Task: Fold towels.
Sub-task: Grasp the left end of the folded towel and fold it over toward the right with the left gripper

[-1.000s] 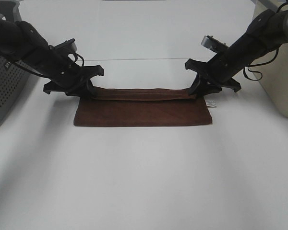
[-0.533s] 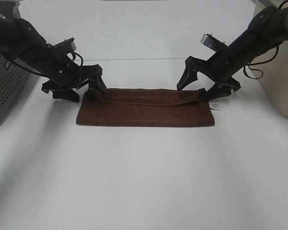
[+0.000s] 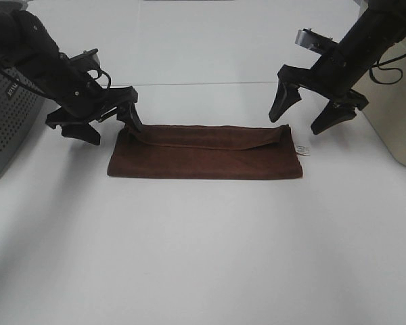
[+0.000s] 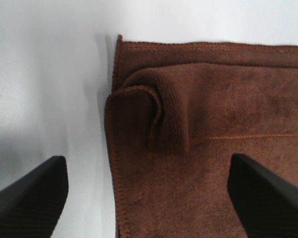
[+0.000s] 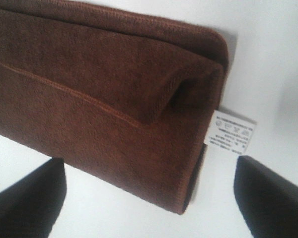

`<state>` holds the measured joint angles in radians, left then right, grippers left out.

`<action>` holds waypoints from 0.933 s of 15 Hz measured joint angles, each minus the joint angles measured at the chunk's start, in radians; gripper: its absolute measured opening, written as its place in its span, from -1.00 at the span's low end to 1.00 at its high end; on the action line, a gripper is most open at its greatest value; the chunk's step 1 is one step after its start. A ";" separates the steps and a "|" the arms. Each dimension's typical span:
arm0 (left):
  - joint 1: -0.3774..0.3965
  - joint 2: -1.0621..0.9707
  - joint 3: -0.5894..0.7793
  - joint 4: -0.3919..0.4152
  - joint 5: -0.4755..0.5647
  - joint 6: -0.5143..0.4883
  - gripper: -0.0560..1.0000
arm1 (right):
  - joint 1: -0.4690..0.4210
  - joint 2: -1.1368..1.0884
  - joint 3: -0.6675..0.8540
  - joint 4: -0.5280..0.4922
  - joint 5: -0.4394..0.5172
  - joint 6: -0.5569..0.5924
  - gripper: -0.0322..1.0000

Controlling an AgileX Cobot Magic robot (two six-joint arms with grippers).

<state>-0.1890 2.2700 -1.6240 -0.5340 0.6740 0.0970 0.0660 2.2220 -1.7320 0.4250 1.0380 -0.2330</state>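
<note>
The dark brown towel (image 3: 204, 152) lies folded into a long strip on the white table, with a looser upper layer along its far edge. Its small white tag (image 3: 300, 147) sticks out at the right end. My left gripper (image 3: 109, 127) is open and empty, hovering over the towel's left end, where a corner is curled over (image 4: 154, 119). My right gripper (image 3: 312, 116) is open and empty, raised above the towel's right end. The right wrist view shows the folded right end (image 5: 139, 99) and the tag (image 5: 233, 131).
A grey perforated basket (image 3: 7, 128) stands at the left edge. A beige bin (image 3: 399, 115) stands at the right edge. The white table (image 3: 203, 257) stretches out in front of the towel.
Both grippers have let go of the towel's far edge, opened and lifted up and apart. The folded layer has settled, its corners slightly curled.
</note>
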 joint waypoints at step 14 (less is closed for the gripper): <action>0.002 -0.056 -0.003 0.133 0.009 -0.012 -0.86 | 0.000 -0.001 0.000 -0.053 -0.001 0.019 0.73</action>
<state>-0.1870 2.2140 -1.6270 -0.4010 0.6830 0.0850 0.0660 2.2210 -1.7320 0.3720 1.0370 -0.2140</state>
